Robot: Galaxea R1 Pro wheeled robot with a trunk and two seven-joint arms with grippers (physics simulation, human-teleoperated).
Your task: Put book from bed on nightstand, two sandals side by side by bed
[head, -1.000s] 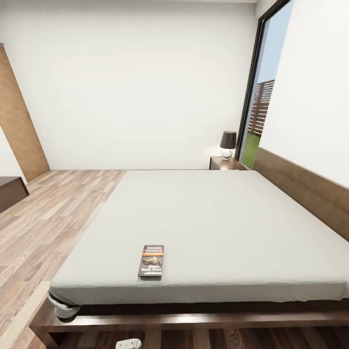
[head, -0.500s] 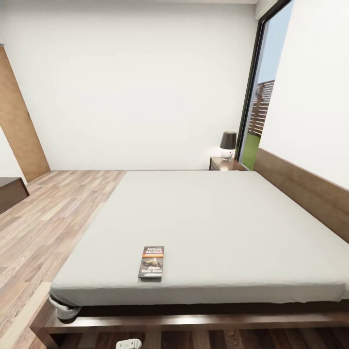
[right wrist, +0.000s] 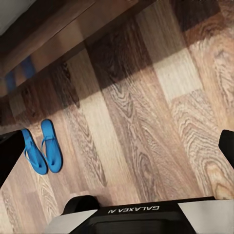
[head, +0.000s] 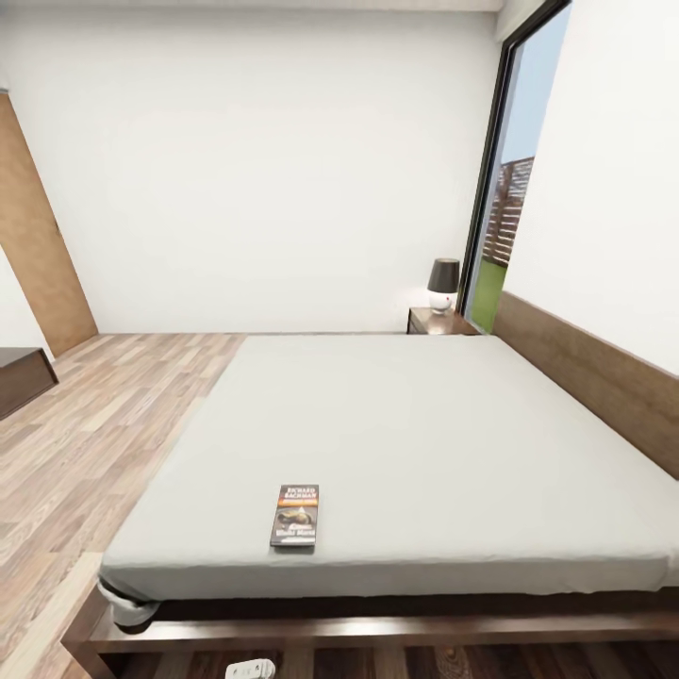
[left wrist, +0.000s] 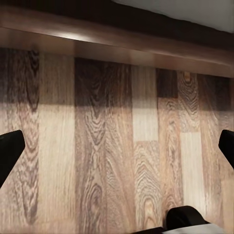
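book [head: 295, 516] flat on bed [head: 424, 443], near closest side edge | sandals [right wrist: 43, 146] side by side on floor [right wrist: 146, 122] by bed frame | nightstand [head: 436, 322] beyond far corner | left gripper [left wrist: 117, 146] spread wide, empty | right gripper [right wrist: 117, 146] spread wide, empty

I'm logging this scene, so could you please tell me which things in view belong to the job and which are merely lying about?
Belonging to the job:
book
bed
nightstand
two sandals

Merely about:
table lamp on the nightstand
window
dark cabinet by the left wall
wooden door
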